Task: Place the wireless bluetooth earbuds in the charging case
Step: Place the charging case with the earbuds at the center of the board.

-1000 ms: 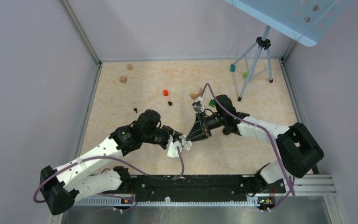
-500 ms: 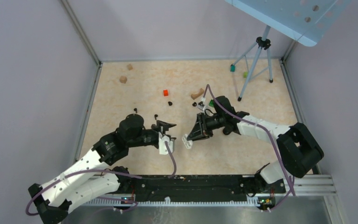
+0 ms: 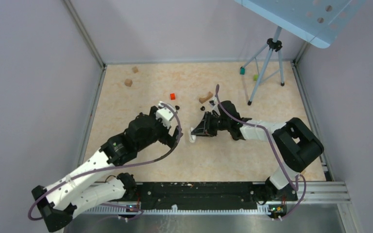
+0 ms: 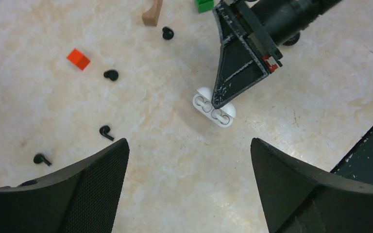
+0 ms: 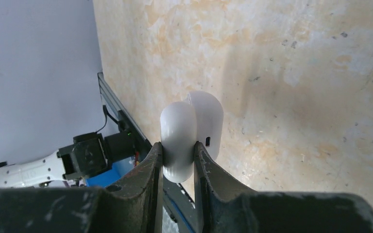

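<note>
The right gripper (image 5: 177,150) pinches the white charging case (image 5: 192,131) between its fingertips (by one half only, it seems), while the left gripper (image 4: 189,143) hangs spread wide, black earbuds (image 4: 106,132) lying just beyond one fingertip. Pressing an earbud in could swing the hinged case loose.

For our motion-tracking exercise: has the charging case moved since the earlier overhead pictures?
Yes. The charging case, held in the right gripper, has shifted away from the base rail, toward the red block.

A robotics lab cell: plain grey walls (image 3: 29,97) box in the table (image 3: 252,160), a tripod (image 3: 274,44) at upper right.
</note>
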### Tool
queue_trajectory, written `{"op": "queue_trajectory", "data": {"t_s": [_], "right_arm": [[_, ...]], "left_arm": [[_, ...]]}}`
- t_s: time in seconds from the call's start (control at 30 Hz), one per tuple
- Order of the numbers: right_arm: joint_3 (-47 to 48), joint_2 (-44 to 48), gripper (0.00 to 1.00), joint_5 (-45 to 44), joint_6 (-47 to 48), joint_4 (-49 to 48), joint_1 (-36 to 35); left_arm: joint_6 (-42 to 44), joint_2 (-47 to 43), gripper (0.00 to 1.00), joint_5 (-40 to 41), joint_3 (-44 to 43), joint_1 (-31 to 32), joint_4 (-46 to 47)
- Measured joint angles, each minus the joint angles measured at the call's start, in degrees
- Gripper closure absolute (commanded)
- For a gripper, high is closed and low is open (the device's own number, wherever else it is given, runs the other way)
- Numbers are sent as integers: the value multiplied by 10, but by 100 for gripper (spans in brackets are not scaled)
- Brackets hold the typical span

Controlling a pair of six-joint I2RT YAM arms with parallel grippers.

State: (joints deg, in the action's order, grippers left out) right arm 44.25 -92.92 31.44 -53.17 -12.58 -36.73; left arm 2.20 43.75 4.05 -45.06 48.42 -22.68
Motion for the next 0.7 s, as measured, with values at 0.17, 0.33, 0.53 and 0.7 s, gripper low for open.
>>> {"op": "queue_trajectory", "data": {"t_s": [0.17, 0.33, 0.53, 0.7], "right_arm": [[-31, -7, 100, -14, -14, -47, 5], [-73, -7, 100, -23, -24, -63, 11], [-108, -7, 100, -27, -38, -93, 14], [-146, -7, 100, -25, -62, -136, 14]], "left_arm": [[-94, 85, 1, 49, -58, 0, -52], [-150, 84, 1, 84, -57, 0, -70], [-183, 33, 1, 116, -42, -3, -63], [-195, 18, 1, 129, -38, -3, -58]]}}
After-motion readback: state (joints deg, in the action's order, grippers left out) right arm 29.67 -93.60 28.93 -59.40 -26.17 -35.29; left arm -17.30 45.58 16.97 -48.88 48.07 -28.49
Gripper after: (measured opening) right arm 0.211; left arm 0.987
